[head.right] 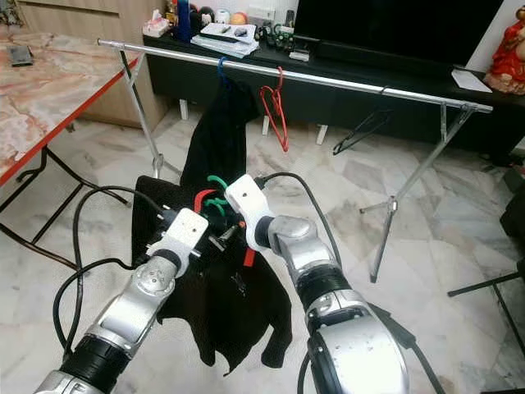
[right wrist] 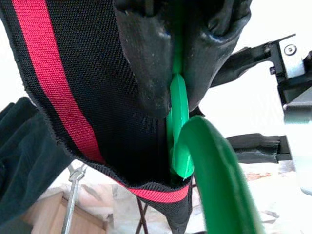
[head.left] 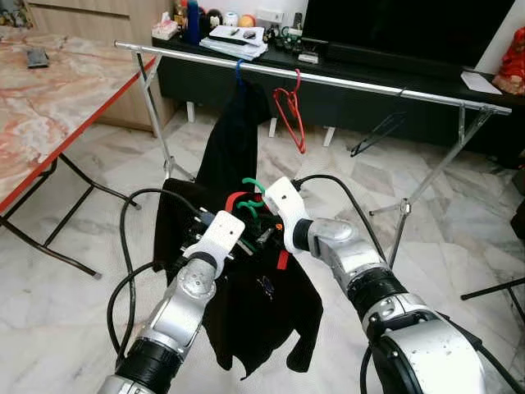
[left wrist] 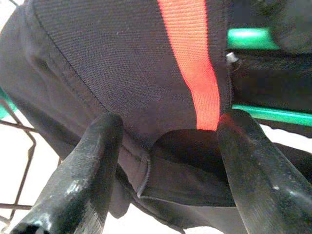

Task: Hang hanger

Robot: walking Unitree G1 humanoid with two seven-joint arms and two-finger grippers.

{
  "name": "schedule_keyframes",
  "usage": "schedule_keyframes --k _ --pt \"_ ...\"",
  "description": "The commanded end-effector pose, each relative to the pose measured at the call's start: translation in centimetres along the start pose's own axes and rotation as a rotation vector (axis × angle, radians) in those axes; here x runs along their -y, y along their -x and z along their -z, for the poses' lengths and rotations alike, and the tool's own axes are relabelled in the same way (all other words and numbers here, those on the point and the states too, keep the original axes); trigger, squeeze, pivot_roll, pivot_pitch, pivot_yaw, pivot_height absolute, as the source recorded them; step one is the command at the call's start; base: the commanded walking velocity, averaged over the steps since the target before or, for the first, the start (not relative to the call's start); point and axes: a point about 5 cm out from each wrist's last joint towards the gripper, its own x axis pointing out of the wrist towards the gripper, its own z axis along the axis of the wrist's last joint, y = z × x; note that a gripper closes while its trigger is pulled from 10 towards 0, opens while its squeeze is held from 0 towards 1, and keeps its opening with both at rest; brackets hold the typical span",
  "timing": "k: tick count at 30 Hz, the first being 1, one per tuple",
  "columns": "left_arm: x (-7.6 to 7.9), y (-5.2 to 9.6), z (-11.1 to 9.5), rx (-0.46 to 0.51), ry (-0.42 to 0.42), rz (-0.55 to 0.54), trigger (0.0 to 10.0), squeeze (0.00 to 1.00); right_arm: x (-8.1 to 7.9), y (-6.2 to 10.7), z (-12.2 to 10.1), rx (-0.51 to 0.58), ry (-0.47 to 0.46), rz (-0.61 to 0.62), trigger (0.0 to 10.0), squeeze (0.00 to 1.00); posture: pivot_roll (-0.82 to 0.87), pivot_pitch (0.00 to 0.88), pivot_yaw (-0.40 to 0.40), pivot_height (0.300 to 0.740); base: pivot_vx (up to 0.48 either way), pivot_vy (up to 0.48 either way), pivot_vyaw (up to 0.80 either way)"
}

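A black garment (head.left: pixel 256 305) with a red stripe (left wrist: pixel 195 63) hangs on a green hanger (right wrist: pixel 178 127), held up between my two arms in front of the silver clothes rail (head.left: pixel 344 82). My right gripper (right wrist: pixel 178 63) is shut on the green hanger's hook just above the collar. My left gripper (left wrist: pixel 165 141) is open, its fingers (left wrist: pixel 90 170) spread on either side of the garment's neck fabric. A red hanger (head.left: pixel 291 115), a thin black hanger (head.left: pixel 379 130) and a dark garment on a blue hanger (head.left: pixel 234 135) hang on the rail.
A marble-topped table (head.left: pixel 49 107) with a red edge stands at the left. A black TV console (head.left: pixel 369 61) with clutter runs behind the rail. The rack's legs (head.left: pixel 426 185) spread across the marble floor, and black cables (head.left: pixel 127 238) loop from my arms.
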Motion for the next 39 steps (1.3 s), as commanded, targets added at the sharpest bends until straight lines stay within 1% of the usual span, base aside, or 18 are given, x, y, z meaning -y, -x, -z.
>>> schedule_keyframes --k 1,5,8,9,10,11,14,20,21,23,24,26,27,28,33,34,37,39 --pt "0.0 -0.2 0.0 -0.021 -0.033 -0.022 10.0 0.00 0.0 0.1 -0.6 0.036 -0.004 -0.005 10.0 0.00 0.06 0.086 -0.121 0.740 0.000 0.000 0.00" --pt "0.0 -0.3 0.4 -0.028 -0.046 -0.024 10.0 0.00 0.0 0.2 -0.6 0.037 -0.007 -0.010 10.0 0.00 0.06 0.086 -0.122 0.740 0.000 0.000 0.00" --pt "0.4 -0.3 0.4 -0.020 -0.071 0.026 10.0 0.00 0.0 0.2 -0.8 0.047 -0.013 -0.019 10.0 0.00 0.06 0.087 -0.123 0.740 0.000 0.000 0.00" --pt "0.4 -0.3 0.4 -0.020 -0.071 0.026 10.0 0.00 0.0 0.2 -0.8 0.047 -0.013 -0.019 10.0 0.00 0.06 0.087 -0.123 0.740 0.000 0.000 0.00" --pt "0.5 -0.3 0.4 -0.014 -0.096 0.041 10.0 0.00 0.0 0.3 -0.9 0.048 -0.013 -0.020 10.0 0.00 0.06 0.087 -0.124 0.740 0.000 0.000 0.00" --pt "0.6 -0.2 0.5 -0.001 -0.165 0.066 10.0 0.00 0.0 0.3 -1.1 0.056 -0.010 -0.023 10.0 0.00 0.06 0.087 -0.125 0.740 0.000 0.000 0.00" --pt "0.5 -0.2 1.1 -0.011 -0.215 0.061 10.0 0.00 0.0 0.2 -1.5 0.068 -0.012 -0.026 10.0 0.00 0.06 0.087 -0.125 0.740 0.000 0.000 0.00" --pt "-0.7 -0.4 2.2 -0.058 -0.235 0.004 10.0 0.00 -0.1 0.2 -1.9 0.077 -0.011 -0.034 10.0 0.00 0.05 0.090 -0.126 0.740 0.000 0.000 0.00" --pt "-1.3 -0.5 2.7 -0.079 -0.230 -0.036 10.0 0.00 -0.1 0.3 -1.9 0.080 -0.015 -0.034 10.0 0.00 0.05 0.090 -0.127 0.740 0.000 0.000 0.00" --pt "-1.5 -0.5 2.9 -0.085 -0.229 -0.048 10.0 0.00 -0.1 0.3 -1.9 0.081 -0.017 -0.034 10.0 0.00 0.05 0.090 -0.127 0.740 0.000 0.000 0.00" --pt "-2.2 -0.6 3.0 -0.089 -0.225 -0.097 10.0 0.00 -0.1 0.4 -1.9 0.085 -0.020 -0.033 10.0 0.00 0.05 0.091 -0.127 0.740 0.000 0.000 0.00" --pt "-2.7 -0.8 3.2 -0.089 -0.213 -0.132 10.0 0.00 -0.1 0.5 -2.0 0.091 -0.030 -0.037 10.0 0.00 0.04 0.090 -0.128 0.740 0.000 0.000 0.00" --pt "-2.7 -0.9 3.3 -0.091 -0.208 -0.135 10.0 0.00 -0.1 0.5 -2.0 0.092 -0.032 -0.038 10.0 0.00 0.04 0.090 -0.128 0.740 0.000 0.000 0.00" --pt "-2.8 -0.9 3.5 -0.096 -0.225 -0.138 10.0 0.00 -0.2 0.5 -1.9 0.091 -0.037 -0.038 10.0 0.00 0.04 0.090 -0.129 0.740 0.000 0.000 0.00" --pt "-2.8 -1.1 4.0 -0.107 -0.223 -0.144 10.0 0.00 -0.2 0.5 -1.8 0.091 -0.044 -0.038 10.0 0.00 0.04 0.090 -0.129 0.740 0.000 0.000 0.00" --pt "-2.8 -1.1 4.1 -0.106 -0.157 -0.157 10.0 0.00 -0.4 0.5 -1.9 0.096 -0.047 -0.045 10.0 0.00 0.03 0.088 -0.128 0.740 0.000 0.000 0.00" --pt "-2.7 -1.3 3.7 -0.088 0.005 -0.164 10.0 0.00 -0.7 0.5 -1.9 0.099 -0.056 -0.055 10.0 0.00 0.03 0.089 -0.128 0.740 0.000 0.000 0.00" --pt "-2.6 -1.4 3.3 -0.062 0.020 -0.159 10.0 0.00 -0.8 0.4 -1.7 0.097 -0.058 -0.058 10.0 0.00 0.03 0.090 -0.128 0.740 0.000 0.000 0.00"
